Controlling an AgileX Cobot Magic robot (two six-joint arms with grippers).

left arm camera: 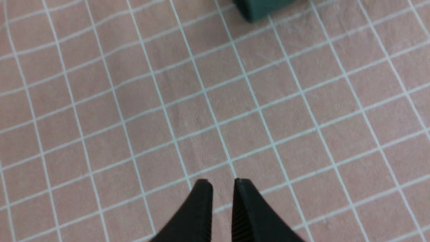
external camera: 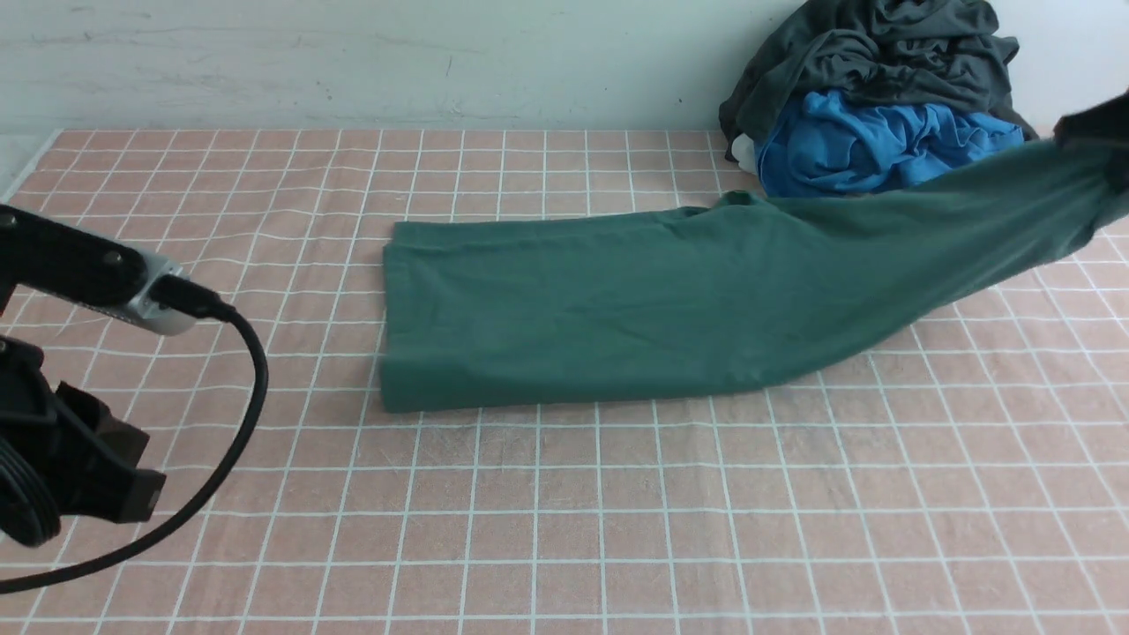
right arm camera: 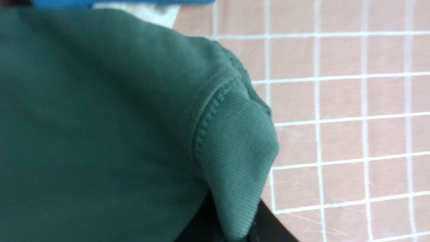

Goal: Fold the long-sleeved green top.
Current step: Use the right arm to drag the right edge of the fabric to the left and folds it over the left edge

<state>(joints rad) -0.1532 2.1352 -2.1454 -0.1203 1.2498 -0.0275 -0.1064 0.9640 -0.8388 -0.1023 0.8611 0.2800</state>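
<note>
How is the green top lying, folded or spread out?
Partly folded: the green top lies as a narrow band, one ribbed edge lifted, pinched in the right fingers.

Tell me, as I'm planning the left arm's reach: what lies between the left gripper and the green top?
Only bare checked tablecloth lies between the left gripper and the green top, as the left wrist view shows.

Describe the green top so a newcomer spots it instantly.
On the pink gridded tablecloth, mid-table, lies one long garment: the green top. Unlike the crumpled grey garment and blue garment heaped back right, it's spread out, dark green.
</note>
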